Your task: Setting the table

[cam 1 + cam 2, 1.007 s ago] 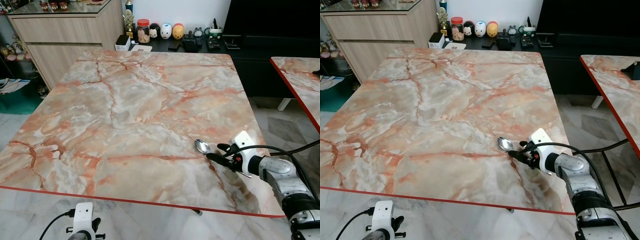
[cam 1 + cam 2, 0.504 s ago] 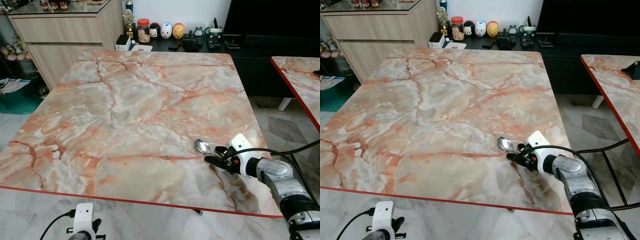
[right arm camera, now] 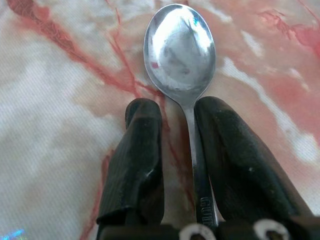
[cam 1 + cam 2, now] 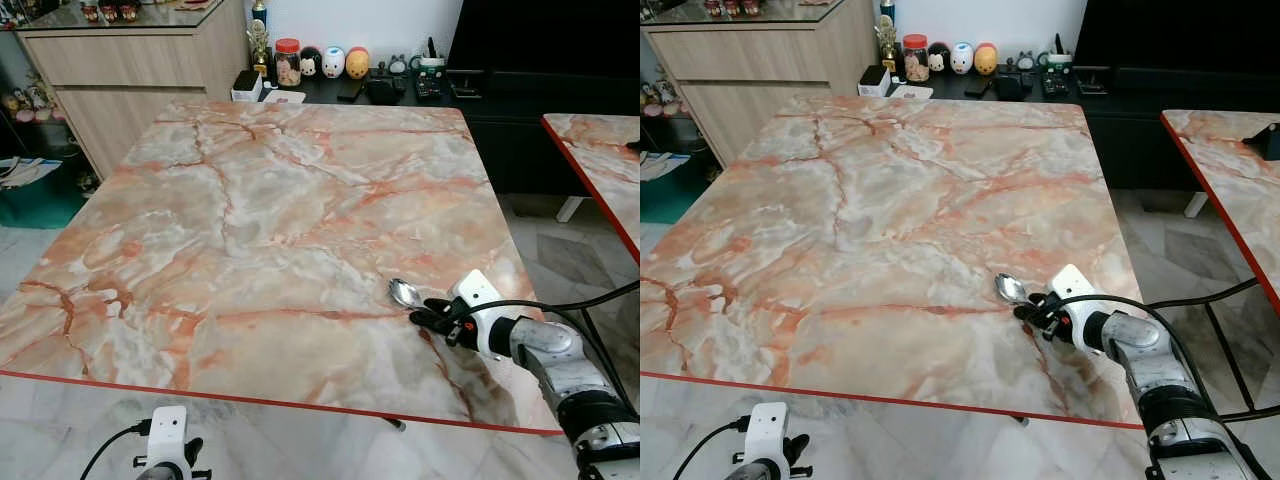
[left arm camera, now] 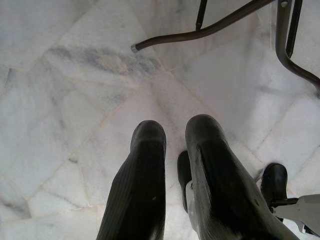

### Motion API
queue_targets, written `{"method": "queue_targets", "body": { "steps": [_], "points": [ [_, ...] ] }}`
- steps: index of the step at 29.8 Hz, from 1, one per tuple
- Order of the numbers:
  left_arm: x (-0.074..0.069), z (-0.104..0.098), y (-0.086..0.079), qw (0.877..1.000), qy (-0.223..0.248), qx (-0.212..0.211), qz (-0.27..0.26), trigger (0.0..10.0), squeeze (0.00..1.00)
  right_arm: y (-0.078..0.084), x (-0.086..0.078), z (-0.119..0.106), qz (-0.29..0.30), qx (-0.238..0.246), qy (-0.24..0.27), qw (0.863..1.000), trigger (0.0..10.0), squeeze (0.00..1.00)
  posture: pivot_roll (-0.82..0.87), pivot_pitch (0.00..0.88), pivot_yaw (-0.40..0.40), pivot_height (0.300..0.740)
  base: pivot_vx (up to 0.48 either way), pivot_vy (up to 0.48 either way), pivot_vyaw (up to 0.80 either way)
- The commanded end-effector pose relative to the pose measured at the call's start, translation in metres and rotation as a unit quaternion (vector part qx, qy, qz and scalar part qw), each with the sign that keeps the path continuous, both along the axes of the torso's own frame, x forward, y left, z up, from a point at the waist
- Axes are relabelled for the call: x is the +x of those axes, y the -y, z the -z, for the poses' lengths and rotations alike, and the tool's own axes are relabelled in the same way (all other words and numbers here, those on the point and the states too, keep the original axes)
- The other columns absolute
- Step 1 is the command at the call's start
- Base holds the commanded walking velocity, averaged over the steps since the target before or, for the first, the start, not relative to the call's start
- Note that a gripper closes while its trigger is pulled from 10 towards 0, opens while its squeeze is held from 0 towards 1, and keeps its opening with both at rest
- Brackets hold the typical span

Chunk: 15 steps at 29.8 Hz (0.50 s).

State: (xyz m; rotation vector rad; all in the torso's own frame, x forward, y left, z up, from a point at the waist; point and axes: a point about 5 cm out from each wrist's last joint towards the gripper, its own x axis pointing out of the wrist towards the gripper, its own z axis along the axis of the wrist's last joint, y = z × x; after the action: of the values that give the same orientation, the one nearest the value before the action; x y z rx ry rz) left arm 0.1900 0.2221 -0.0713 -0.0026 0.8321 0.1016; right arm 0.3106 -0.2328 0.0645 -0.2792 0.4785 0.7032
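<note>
Your right gripper (image 3: 172, 120) is resting low on the marble table (image 4: 250, 200) near its right front corner, fingers apart and straddling the handle of a metal spoon (image 3: 181, 55), which is lying flat with its bowl pointing toward 10 o'clock. Your left gripper (image 5: 175, 137) is hanging over the tiled floor (image 5: 60, 100), fingers slightly parted and holding nothing.

A lived-in home, a dining and sitting room by the look of it. A large marble-patterned table (image 4: 250, 200) stands on pale marble floor tiles (image 5: 60, 100). Beyond its far edge runs a low black sideboard (image 4: 400, 95) crowded with round character figurines (image 4: 332, 62), a jar (image 4: 287, 60) and a small trophy (image 4: 259, 40); a wooden drawer cabinet (image 4: 120, 70) stands beside it.
</note>
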Motion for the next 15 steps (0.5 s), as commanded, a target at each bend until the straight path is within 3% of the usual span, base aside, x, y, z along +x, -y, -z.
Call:
{"method": "queue_targets", "body": {
  "steps": [1, 15],
  "points": [
    [-0.0046, 0.0026, 0.0003, 1.000, -0.010, -0.001, -0.002, 10.0, 0.00, 0.0055, -0.0066, 0.0113, 0.016, -0.021, -0.027, 0.999, 0.0, 0.00, -0.06, 0.000, 0.022, 0.740, 0.000, 0.000, 0.00],
    [-0.0082, 0.0047, 0.0008, 1.000, -0.017, 0.000, -0.001, 10.0, 0.00, -0.0004, -0.0048, 0.0127, 0.020, -0.019, -0.015, 1.000, 0.0, 0.00, -0.06, 0.000, 0.022, 0.740, 0.000, 0.000, 0.00]
  ]
}}
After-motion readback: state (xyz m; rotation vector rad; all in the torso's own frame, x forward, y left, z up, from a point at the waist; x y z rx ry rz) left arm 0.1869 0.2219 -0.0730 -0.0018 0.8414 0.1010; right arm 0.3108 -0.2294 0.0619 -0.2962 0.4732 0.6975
